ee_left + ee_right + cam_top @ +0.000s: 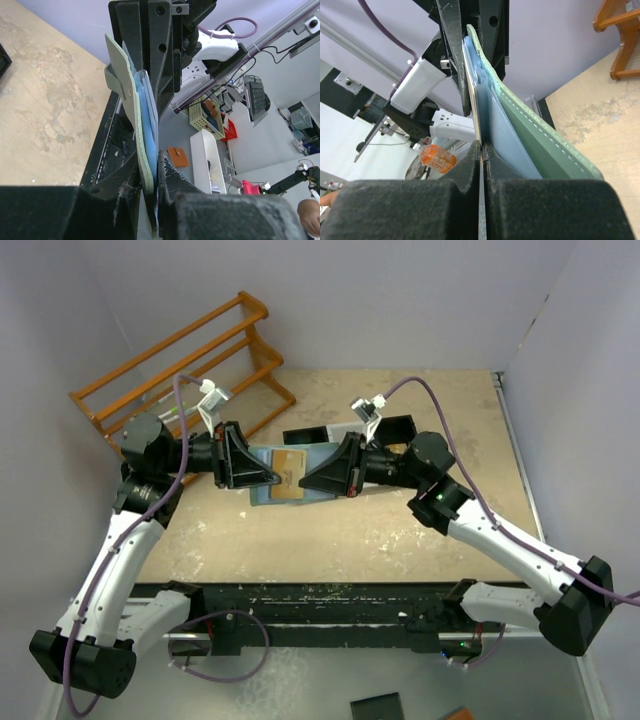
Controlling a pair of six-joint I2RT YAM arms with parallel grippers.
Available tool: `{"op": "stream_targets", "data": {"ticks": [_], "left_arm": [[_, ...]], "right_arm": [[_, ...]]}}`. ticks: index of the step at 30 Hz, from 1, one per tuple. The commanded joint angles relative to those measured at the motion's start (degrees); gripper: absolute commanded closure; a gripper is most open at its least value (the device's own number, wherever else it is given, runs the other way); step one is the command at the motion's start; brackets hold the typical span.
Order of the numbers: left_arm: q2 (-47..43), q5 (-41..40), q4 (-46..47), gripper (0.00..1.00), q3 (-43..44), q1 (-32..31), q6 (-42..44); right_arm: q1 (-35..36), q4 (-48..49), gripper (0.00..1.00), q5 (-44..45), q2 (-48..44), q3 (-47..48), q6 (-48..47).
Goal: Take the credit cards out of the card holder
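In the top external view, the card holder (268,456) is seen opened flat, light blue inside up, over the middle of the tabletop (400,540). It is gripped at its left edge by the left claw (270,480). A tan credit card (290,470) lying on it is met from the right by the right claw (305,483). A wooden rack (180,365) is placed at the far left corner. A black tray (310,435) is set just behind the claws. Bare tabletop is shown from the claws to the near and right edges.

In the left wrist view, the card holder (127,95) is seen edge-on and upright. Its lower edge is clamped between the narrowly set fingers (172,182) of the left claw.

In the right wrist view, the right claw (481,155) is shown closed tight on the thin edge of the credit card (479,130). The blue pockets and stitched green cover (540,145) are left just outside the right-hand finger.
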Motion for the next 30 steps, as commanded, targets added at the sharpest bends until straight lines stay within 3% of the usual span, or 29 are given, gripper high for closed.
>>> {"op": "stream_targets", "data": {"ticks": [1,18,22,23,25,30], "left_arm": [[-0.5,0.9,8.3,0.82,1.1,-0.5,-5.3],[-0.7,1.1,12.6,0.86,0.2,-0.5,-9.2],[-0.9,0.6,11.2,0.93,0.1,-0.5,-7.5],[-1.0,0.0,9.7,0.97,0.1,-0.5,-5.9],[-1.2,-1.4,5.2,1.00,0.6,-0.5,-2.2],[-1.1,-2.0,2.4,1.00,0.7,-0.5,-0.4]], "right_arm": [[0.4,3.7,1.00,-0.2,-1.9,-1.9,0.5],[-0.8,1.1,1.00,2.3,-5.8,-4.6,-0.6],[-0.9,1.9,1.00,3.0,-5.8,-4.0,0.3],[-0.9,2.3,0.98,3.1,-5.5,-3.6,0.8],[-0.9,3.2,0.83,3.3,-4.3,-2.9,1.6],[-0.9,8.7,0.75,3.0,-1.3,-2.3,4.8]]}}
